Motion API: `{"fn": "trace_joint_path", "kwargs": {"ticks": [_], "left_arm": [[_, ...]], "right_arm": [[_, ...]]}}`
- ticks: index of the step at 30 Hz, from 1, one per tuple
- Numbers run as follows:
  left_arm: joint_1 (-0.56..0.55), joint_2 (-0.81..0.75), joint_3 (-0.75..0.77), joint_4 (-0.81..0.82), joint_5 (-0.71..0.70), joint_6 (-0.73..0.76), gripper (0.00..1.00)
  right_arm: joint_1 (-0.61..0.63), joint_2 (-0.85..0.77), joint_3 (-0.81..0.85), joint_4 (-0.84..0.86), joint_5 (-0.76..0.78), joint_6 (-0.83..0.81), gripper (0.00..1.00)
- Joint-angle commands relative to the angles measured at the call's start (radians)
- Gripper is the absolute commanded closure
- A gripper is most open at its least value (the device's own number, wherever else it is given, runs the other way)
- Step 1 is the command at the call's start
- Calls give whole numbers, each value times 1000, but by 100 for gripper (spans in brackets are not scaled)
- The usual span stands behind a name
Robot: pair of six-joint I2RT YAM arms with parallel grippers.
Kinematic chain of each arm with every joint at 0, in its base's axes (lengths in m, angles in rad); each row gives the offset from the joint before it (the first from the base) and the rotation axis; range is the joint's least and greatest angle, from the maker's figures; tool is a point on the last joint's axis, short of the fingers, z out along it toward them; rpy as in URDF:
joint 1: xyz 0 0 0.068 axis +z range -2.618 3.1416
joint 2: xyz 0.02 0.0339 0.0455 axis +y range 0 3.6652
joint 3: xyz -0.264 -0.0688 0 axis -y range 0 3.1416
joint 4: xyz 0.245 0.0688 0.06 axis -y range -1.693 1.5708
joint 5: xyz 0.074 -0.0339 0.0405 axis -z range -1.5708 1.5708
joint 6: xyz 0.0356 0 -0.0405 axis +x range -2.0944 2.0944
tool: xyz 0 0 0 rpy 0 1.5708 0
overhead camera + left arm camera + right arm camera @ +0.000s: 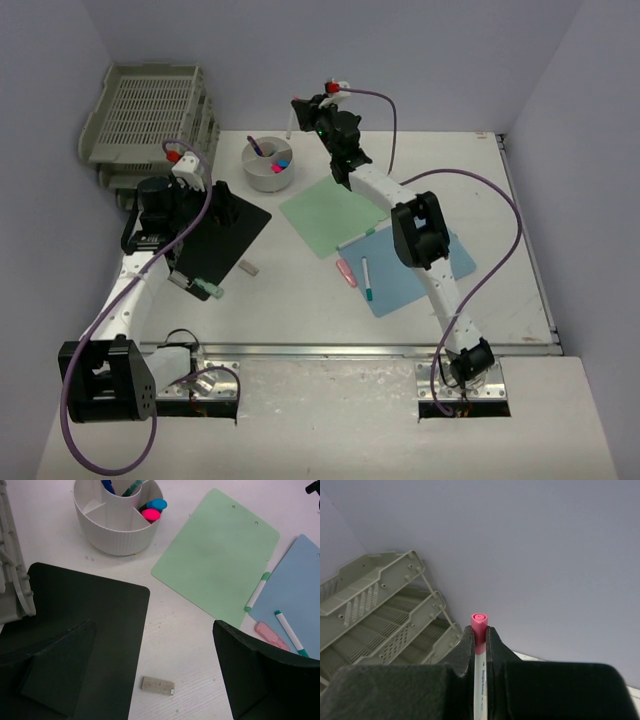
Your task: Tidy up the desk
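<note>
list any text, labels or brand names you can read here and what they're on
Nothing here is legible.
On the pink-capped marker in the right gripper: small print along the barrel, too blurred to read.
On the green clipboard, blue clipboard, pen holder: no markings visible.

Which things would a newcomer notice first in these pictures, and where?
The right tool, raised near the far edge of the white desk, is shut on a white marker with a pink cap. The left tool hangs open above a black board at the left, near a round white ribbed pen holder. A pale green clipboard and a light blue clipboard lie side by side in the middle.
</note>
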Motion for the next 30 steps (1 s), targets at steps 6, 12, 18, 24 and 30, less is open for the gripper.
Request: {"fn": "trace_joint_path", "kwargs": {"ticks": [6,12,18,24,30], "left_arm": [[15,27,-13,71,-17,7,0],[16,23,-7,60,-26,49,0],[17,36,4,60,-29,54,0],[17,30,28,23,-33,69,0],[17,17,55,21,-14,48,0]], "right_arm": [[21,66,18,133,21,43,100],[26,107,47,150,26,17,100],[35,137,40,188,22,-19,92],[40,93,-29,226,-20,-45,63],[40,-59,-197,279,-103,-82,63]]}}
